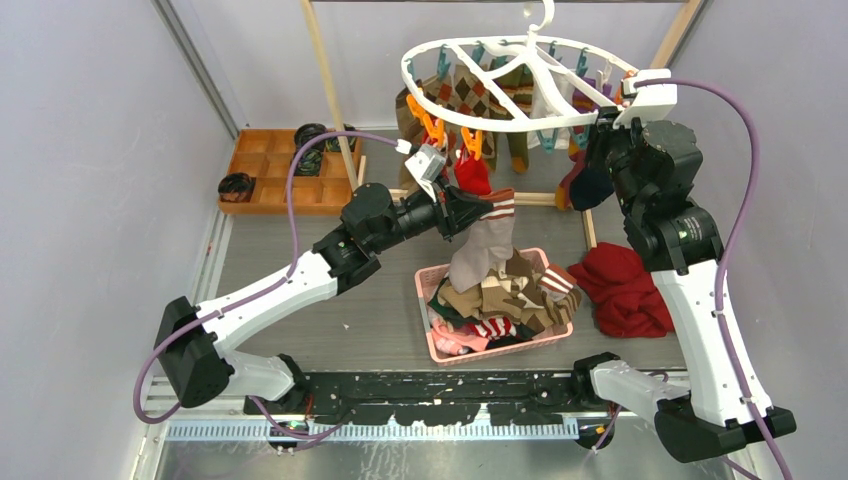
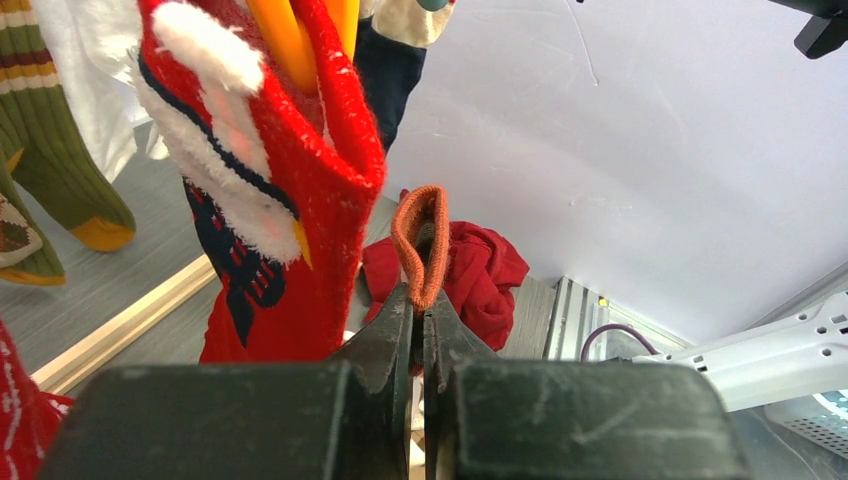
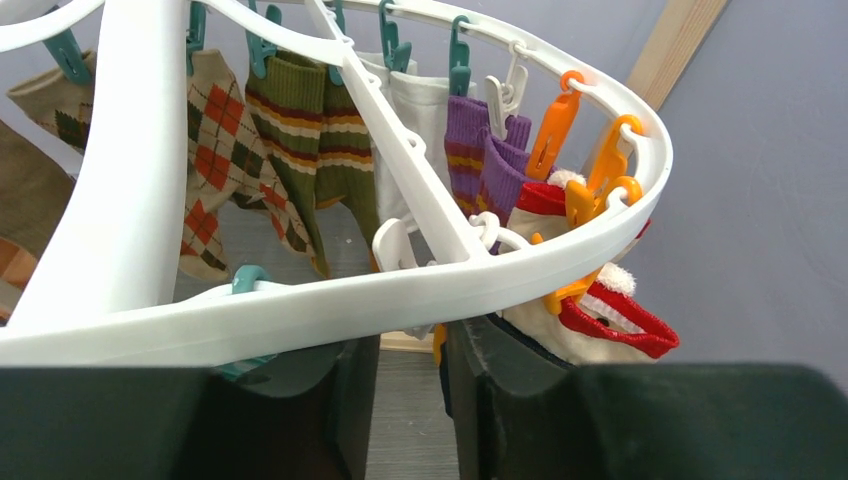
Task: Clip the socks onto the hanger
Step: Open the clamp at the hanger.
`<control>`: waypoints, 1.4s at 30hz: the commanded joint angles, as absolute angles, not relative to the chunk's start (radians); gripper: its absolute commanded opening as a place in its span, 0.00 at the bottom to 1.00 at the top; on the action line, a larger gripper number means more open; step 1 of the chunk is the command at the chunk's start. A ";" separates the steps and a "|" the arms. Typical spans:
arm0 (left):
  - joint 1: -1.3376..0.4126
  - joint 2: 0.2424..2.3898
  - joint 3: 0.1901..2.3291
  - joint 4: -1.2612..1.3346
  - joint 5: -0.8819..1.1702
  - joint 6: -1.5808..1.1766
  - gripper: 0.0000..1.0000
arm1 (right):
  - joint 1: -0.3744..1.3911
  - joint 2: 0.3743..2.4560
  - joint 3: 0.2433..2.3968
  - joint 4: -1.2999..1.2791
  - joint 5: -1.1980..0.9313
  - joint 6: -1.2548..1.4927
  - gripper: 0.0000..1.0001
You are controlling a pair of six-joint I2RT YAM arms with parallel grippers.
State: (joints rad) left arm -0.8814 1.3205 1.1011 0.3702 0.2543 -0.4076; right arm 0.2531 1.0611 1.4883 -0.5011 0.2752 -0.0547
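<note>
- We see the right gripper (image 3: 408, 350) at the bottom, its dark fingers a little apart, with grey floor (image 3: 405, 420) showing through the gap.
- The hanger (image 3: 400, 295) runs its white rim across just above our fingertips.
- Beyond the rim hang an argyle sock (image 3: 215, 150), a green striped sock (image 3: 310, 120), a white sock (image 3: 425, 110) and a purple striped sock (image 3: 480, 150).
- To the right of the fingers, a red and white sock (image 3: 610, 325) hangs below orange pegs (image 3: 600, 170).
- Teal pegs (image 3: 460, 50) line the far rim.
</note>
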 commanded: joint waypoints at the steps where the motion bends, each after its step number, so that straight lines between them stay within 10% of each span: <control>1: -0.877 1.326 1.143 0.438 0.267 -0.388 0.00 | 0.250 1.061 1.501 -0.455 0.288 -0.060 0.32; 16: -0.893 1.384 1.179 0.522 0.318 -0.384 0.00 | 0.249 1.049 1.508 -0.486 0.255 -0.001 0.18; 33: -0.894 1.360 1.150 0.512 0.324 -0.371 0.00 | 0.249 0.915 1.483 -0.614 0.285 -0.002 0.71; 42: -0.894 1.295 1.076 0.523 0.331 -0.363 0.00 | 0.246 0.927 1.524 -0.711 0.162 0.025 0.82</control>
